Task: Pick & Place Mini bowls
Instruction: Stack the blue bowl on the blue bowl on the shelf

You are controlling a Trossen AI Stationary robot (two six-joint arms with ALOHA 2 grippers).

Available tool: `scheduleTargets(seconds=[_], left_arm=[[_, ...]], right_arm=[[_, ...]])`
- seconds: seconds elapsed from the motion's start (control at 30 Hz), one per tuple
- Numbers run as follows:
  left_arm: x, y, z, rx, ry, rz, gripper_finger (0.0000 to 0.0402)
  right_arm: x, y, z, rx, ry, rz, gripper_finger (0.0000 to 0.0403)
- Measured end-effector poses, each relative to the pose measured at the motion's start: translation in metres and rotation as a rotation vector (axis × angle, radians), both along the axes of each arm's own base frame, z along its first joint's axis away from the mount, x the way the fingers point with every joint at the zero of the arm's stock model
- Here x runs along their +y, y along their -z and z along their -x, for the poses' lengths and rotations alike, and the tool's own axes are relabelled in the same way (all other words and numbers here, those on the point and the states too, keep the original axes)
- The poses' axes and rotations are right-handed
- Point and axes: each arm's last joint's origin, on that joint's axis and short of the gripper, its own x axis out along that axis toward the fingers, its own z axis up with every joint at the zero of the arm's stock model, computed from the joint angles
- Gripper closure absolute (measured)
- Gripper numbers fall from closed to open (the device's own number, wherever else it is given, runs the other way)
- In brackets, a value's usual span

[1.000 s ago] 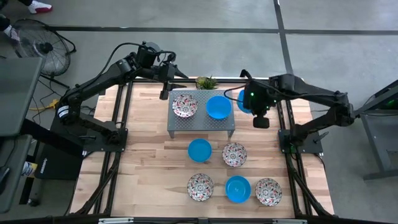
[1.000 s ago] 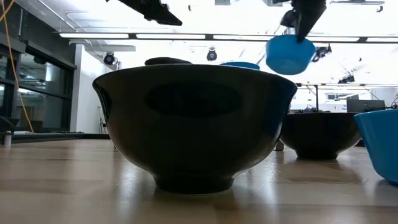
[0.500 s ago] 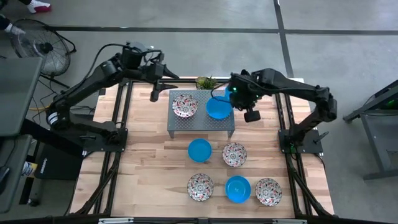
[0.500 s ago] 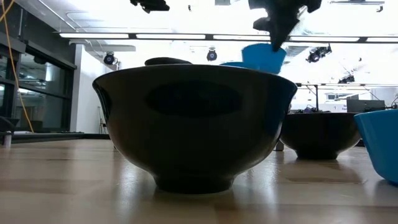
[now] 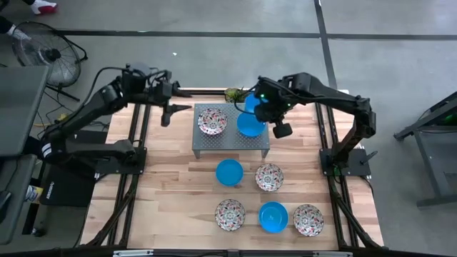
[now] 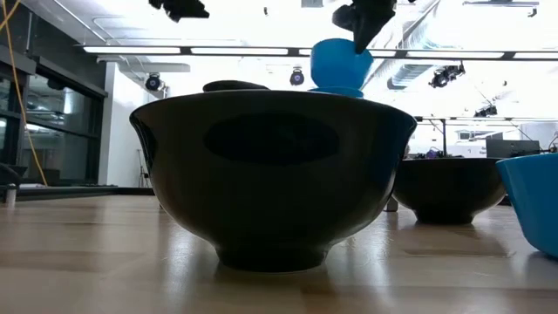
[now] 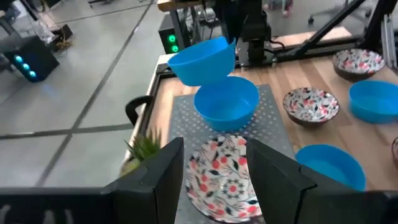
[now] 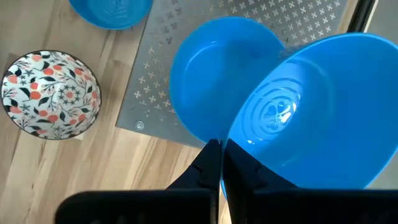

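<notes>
My right gripper (image 8: 219, 158) is shut on a plain blue mini bowl (image 8: 311, 130), held in the air just above another blue bowl (image 5: 250, 126) on the grey perforated riser (image 5: 232, 146). A floral bowl (image 5: 212, 120) stands on the riser beside it. On the table nearer the front rest a blue bowl (image 5: 229, 171), a floral bowl (image 5: 269, 177), and a front row of floral (image 5: 230, 214), blue (image 5: 273, 216) and floral (image 5: 308, 220). My left gripper (image 5: 166, 113) hovers open, left of the riser, with nothing between its fingers (image 7: 168, 174). My right gripper pinches the blue bowl's rim (image 8: 231, 144) between its two fingers, coming from above and pointing steeply down. The bowl hangs tilted below the fingers, its hollow turned partly sideways. It is lifted clear, above the blue bowl on the riser (image 6: 340, 63).
A small green plant (image 5: 235, 93) stands just behind the riser. A dark bowl (image 6: 270, 174) fills the low view's foreground. Black frame rails run along the table's left and right edges. Bare wood lies left of the riser and along the table's left half.
My right gripper has carried the blue bowl toward the table's left, from past the riser's right end to over the blue bowl on it, rolling as it went; the bowl stays lifted and tilted. My left gripper has drawn back toward the table's left edge, away from the riser.
</notes>
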Motion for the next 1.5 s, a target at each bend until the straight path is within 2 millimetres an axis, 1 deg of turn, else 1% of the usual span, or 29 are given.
scheduleTargets(seconds=[0.2,0.27,0.4,0.57,0.77,0.97,1.17,1.37,1.5], left_arm=[[-0.005,0.033,0.006,-0.152,0.002,0.083,0.0231],[-0.008,0.041,0.009,-0.184,-0.005,0.102,0.0231],[-0.013,0.053,0.017,-0.216,-0.013,0.136,0.0231],[-0.02,0.059,0.026,-0.307,0.034,0.134,0.0231],[-0.027,0.07,0.036,-0.362,0.027,0.158,0.0231],[-0.03,0.083,0.04,-0.355,0.015,0.197,0.0231],[-0.029,0.09,0.039,-0.339,0.003,0.218,0.0231],[-0.029,0.09,0.039,-0.339,0.003,0.218,0.0231],[-0.029,0.091,0.039,-0.339,0.003,0.217,0.0231]], right_arm=[[0.01,0.0,-0.004,-0.012,-0.052,0.028,0.0403],[0.014,0.0,-0.006,-0.008,-0.061,0.044,0.0403],[0.02,0.007,-0.015,0.012,-0.08,0.075,0.0403],[0.025,0.02,-0.027,0.06,-0.093,0.095,0.0403],[0.023,0.032,-0.037,0.105,-0.029,0.142,0.0403],[0.025,0.032,-0.037,0.094,0.038,0.115,0.0403],[0.033,0.032,-0.039,0.074,0.085,0.063,0.0403],[0.041,0.032,-0.04,0.064,0.06,0.037,0.0403],[0.044,0.035,-0.045,0.062,0.016,0.038,0.0403]])
